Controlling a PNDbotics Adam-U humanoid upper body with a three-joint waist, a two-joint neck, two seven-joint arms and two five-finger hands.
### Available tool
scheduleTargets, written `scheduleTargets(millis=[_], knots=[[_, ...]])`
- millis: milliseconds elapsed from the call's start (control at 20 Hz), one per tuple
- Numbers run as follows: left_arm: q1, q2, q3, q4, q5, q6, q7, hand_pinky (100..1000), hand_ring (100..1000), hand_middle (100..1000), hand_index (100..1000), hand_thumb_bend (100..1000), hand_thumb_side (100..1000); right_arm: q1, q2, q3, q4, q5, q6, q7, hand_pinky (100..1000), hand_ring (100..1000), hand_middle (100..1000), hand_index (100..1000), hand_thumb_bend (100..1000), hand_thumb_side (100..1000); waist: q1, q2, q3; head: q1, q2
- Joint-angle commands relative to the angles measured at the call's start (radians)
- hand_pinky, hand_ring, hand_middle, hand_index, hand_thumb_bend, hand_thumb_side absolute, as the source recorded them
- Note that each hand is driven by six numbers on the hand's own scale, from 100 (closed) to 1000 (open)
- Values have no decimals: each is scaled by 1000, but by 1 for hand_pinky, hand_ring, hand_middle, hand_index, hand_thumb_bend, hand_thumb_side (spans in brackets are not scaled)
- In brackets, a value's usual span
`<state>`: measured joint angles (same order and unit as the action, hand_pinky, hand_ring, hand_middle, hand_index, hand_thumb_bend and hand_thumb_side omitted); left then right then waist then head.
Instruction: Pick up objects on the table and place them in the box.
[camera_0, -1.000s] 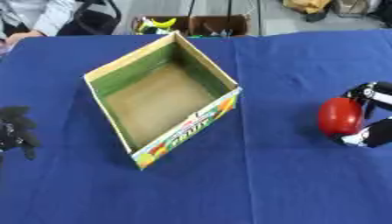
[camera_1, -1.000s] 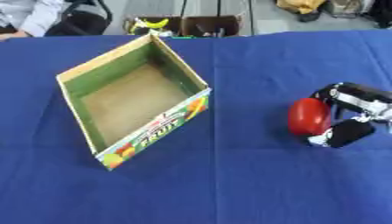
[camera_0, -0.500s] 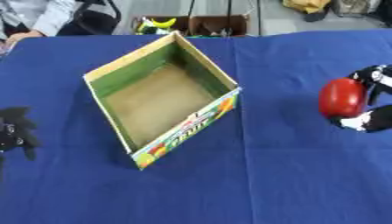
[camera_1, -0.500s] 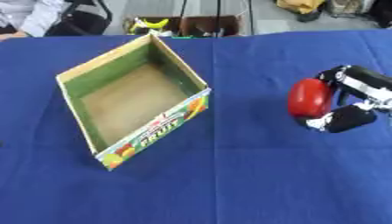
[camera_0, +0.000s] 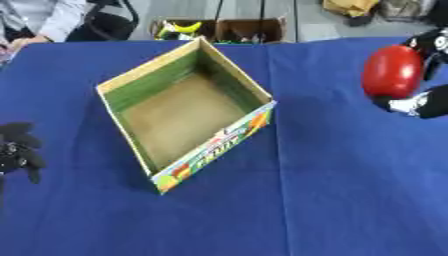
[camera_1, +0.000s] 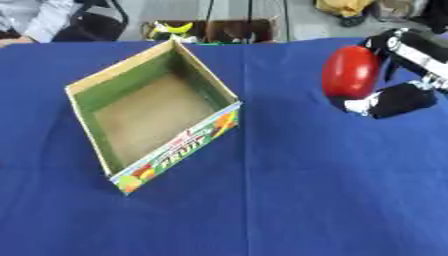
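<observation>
The right hand comes in from the right side with its fingers and thumb curled round a red ball, a smooth, rounded red thing that sits on the hand's left side, toward the middle of the table. One black finger runs over the top of the ball and the thumb, black with a pale tip, closes in from below, so the ball is held between them. Whether the ball is clear of the cloth or just above it cannot be told, though a dark shadow lies under the thumb. To the left of this hand, well apart from it, stands the box, an open cardboard tray with green inner walls, a brown floor and a printed fruit label along its near side; it is turned askew, one corner pointing toward the robot. Nothing shows inside it. The box and the hand are both over the table, which is covered by a blue cloth. The left hand rests low at the left edge, well to the left of the box, seen best in the left eye view; its black fingers are spread and relaxed, pointing downward in the picture, and it holds nothing. The near wall of the box lies between the two hands.
</observation>
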<state>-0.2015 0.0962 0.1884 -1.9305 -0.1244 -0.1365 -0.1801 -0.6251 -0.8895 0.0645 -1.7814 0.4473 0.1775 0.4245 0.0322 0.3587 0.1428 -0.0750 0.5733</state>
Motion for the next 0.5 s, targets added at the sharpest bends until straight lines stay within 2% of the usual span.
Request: scheduleTargets(millis=[50,400,450,500], knots=[[-1,16,-2,-13,3,-3,-5,270,413,505,732,100,916,-65,-26,13,-25,1,7,26,513,602,535,583,100,380,-4,-26,3,-10,2],[4,20,-7,-11,5,-4,-12,269,413,503,732,100,917,-253,65,65,37,-3,35,82,518,604,534,584,100,370,-11,-32,16,-25,6],[5,21,-8,-10,5,-5,-13,269,413,503,732,100,917,-278,78,74,51,0,39,89,517,603,535,584,100,402,-12,-33,19,-27,5],[6,22,-8,-10,5,-5,-13,269,413,503,732,100,917,-301,93,81,67,4,44,93,517,603,535,585,100,370,-14,-33,22,-29,3]])
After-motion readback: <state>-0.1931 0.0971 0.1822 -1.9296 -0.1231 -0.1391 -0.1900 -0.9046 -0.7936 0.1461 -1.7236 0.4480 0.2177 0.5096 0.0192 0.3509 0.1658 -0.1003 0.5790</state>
